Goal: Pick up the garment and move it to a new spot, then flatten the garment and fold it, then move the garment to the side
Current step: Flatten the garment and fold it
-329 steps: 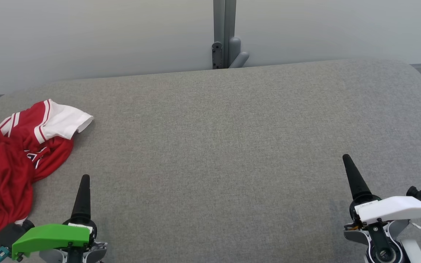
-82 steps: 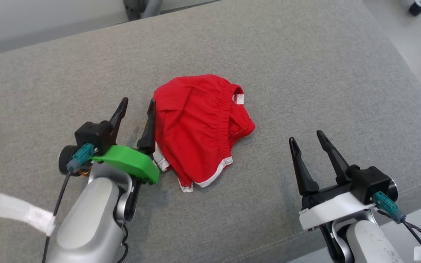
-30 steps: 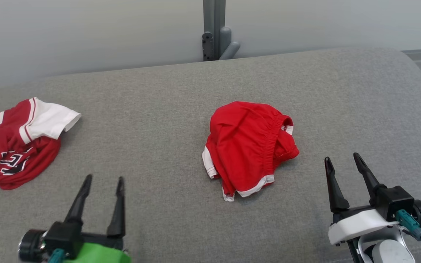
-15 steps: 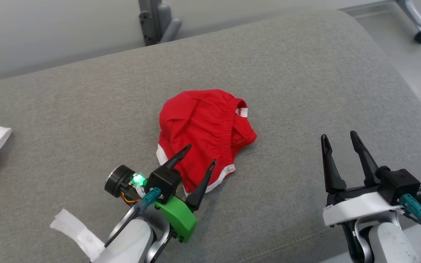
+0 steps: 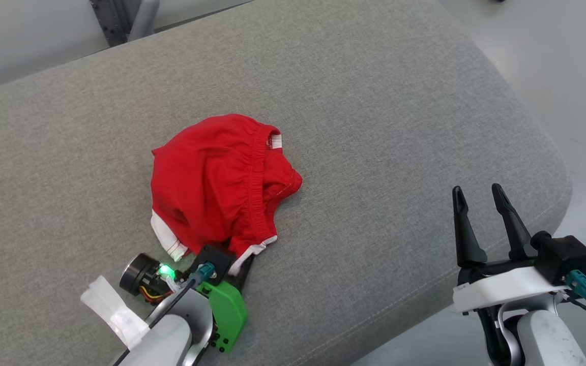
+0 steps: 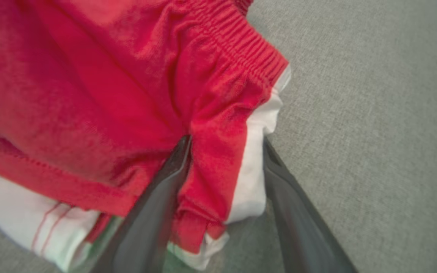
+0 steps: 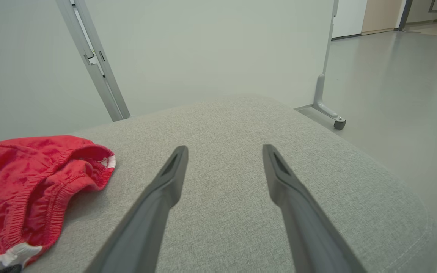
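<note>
Grey woven cloth covers the counter, whose rounded corner drops away to a pale glossy floor on the robot's right. Behind it stands a plain light partition on a metal post.

A red garment with a gathered elastic band and white trim lies crumpled on the counter, left of the middle in the head view and well back from the right edge. The left hand reaches into its near hem. Its two dark fingers stand wide apart, with a fold of red cloth and white trim bunched between them and touching both. One finger is tucked against the red cloth, the other lies along the white edge. I cannot tell whether they press the cloth.

The right hand hangs over the counter's near right corner, well apart from the garment, its fingers spread wide with nothing between them.
</note>
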